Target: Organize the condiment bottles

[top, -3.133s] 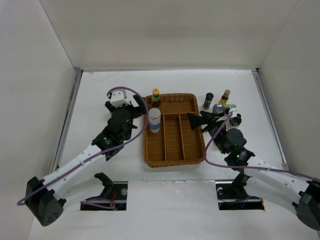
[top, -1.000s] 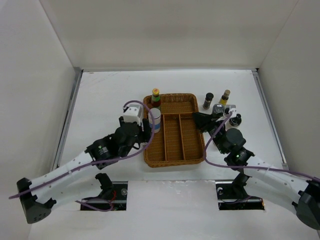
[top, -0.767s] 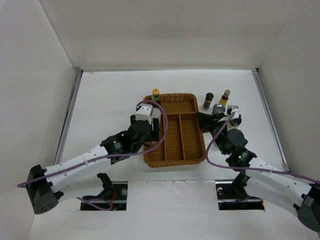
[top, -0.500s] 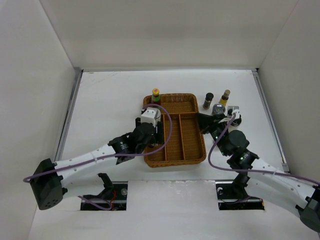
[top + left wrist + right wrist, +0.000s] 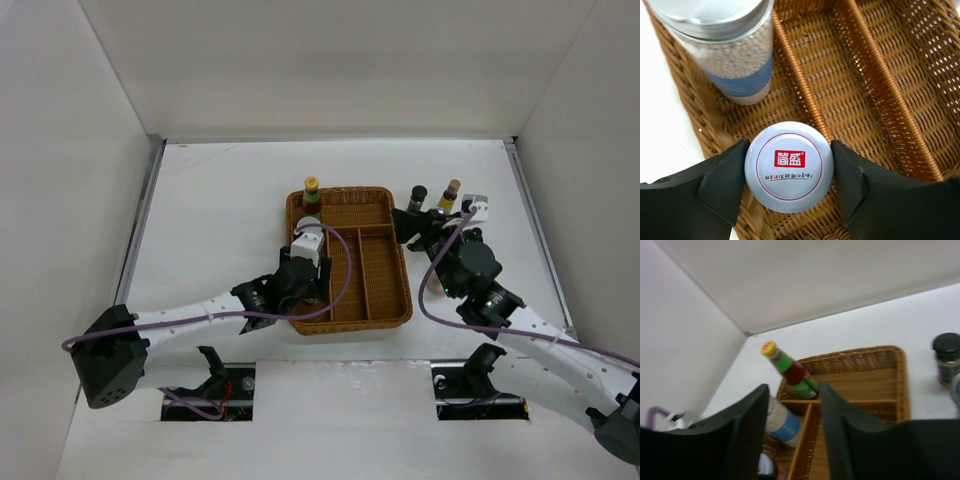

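Observation:
My left gripper is shut on a jar with a white lid and red label, low over the near end of the wicker tray's left compartment. Just behind it in that compartment stands the white bottle with a blue band. A red-green bottle with a yellow cap stands at the tray's far-left corner. My right gripper is open and empty by the tray's right rim. Next to it, outside the tray, stand a dark black-capped bottle and a yellowish bottle.
The tray's middle and right compartments hold nothing. White walls close in the table on three sides. The right arm's wrist covers part of the table right of the tray, hiding what lies there.
My left gripper has swung right from beside the tray to over its left compartment's near end. My right gripper has shifted toward the far-right bottles, and its jaws have closed and reopened.

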`<state>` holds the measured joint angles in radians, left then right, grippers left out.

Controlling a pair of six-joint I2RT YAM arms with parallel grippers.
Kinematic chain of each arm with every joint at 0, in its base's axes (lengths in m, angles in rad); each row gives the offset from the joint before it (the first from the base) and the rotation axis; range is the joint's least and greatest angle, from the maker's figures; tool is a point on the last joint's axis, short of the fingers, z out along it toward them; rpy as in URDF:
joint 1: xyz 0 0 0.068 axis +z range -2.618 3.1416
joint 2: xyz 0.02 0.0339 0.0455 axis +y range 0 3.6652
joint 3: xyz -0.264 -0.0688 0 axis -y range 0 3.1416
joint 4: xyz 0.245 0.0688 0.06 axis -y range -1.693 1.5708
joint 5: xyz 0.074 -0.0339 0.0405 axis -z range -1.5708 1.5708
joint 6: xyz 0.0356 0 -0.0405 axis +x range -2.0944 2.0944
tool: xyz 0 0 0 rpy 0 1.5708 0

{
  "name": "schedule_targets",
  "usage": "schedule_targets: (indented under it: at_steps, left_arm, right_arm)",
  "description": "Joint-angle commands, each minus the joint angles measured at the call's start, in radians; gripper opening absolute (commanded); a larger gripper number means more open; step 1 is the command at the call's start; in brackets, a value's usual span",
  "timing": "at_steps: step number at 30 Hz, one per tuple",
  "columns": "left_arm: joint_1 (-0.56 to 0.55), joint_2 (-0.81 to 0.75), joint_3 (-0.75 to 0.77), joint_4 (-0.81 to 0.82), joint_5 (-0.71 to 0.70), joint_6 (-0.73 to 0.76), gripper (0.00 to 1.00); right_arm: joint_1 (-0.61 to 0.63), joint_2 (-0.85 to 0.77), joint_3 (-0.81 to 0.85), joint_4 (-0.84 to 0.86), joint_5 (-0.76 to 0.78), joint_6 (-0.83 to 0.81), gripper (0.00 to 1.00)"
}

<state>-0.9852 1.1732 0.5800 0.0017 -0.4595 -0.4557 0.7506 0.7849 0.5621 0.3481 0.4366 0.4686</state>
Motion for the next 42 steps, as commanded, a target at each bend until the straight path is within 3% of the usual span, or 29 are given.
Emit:
schedule_targets:
  at_steps: [1, 4, 10, 16, 21, 25, 33, 37, 40, 42]
  left_arm:
    - [-0.020, -0.033, -0.011, 0.133, -0.008, 0.028, 0.60]
    - [-0.031, -0.050, -0.017, 0.136, -0.033, 0.049, 0.79]
    - [-0.033, -0.164, -0.006, 0.145, -0.111, 0.123, 1.00]
    - [-0.002, -0.325, -0.022, 0.265, -0.097, 0.169, 1.00]
    - [0.090, -0.450, -0.110, 0.461, -0.123, 0.160, 1.00]
    - [0.188, -0.478, -0.215, 0.604, -0.201, 0.117, 1.00]
    - [0.262, -0.463, -0.313, 0.647, -0.199, 0.057, 1.00]
    - [0.270, -0.435, -0.316, 0.662, -0.194, 0.052, 1.00]
    - [0.276, -0.440, -0.322, 0.666, -0.186, 0.046, 1.00]
    - [0.283, -0.440, -0.324, 0.666, -0.186, 0.040, 1.00]
  right_arm:
    - [-0.023, 0.039, 0.088, -0.092, 0.111, -0.013, 0.60]
    - [-0.046, 0.080, 0.133, -0.153, 0.177, -0.028, 0.73]
    - [-0.157, 0.189, 0.222, -0.290, 0.289, -0.059, 0.89]
    - [-0.297, 0.286, 0.259, -0.376, 0.232, -0.077, 0.94]
    - [-0.348, 0.381, 0.278, -0.399, 0.174, -0.074, 0.95]
    - [-0.363, 0.454, 0.298, -0.400, 0.134, -0.065, 0.95]
    - [-0.395, 0.553, 0.321, -0.396, 0.096, -0.051, 0.96]
    - [-0.415, 0.593, 0.321, -0.400, 0.088, -0.042, 0.93]
    - [-0.431, 0.619, 0.314, -0.391, 0.085, -0.033, 0.84]
    - [-0.432, 0.617, 0.309, -0.379, 0.074, -0.028, 0.72]
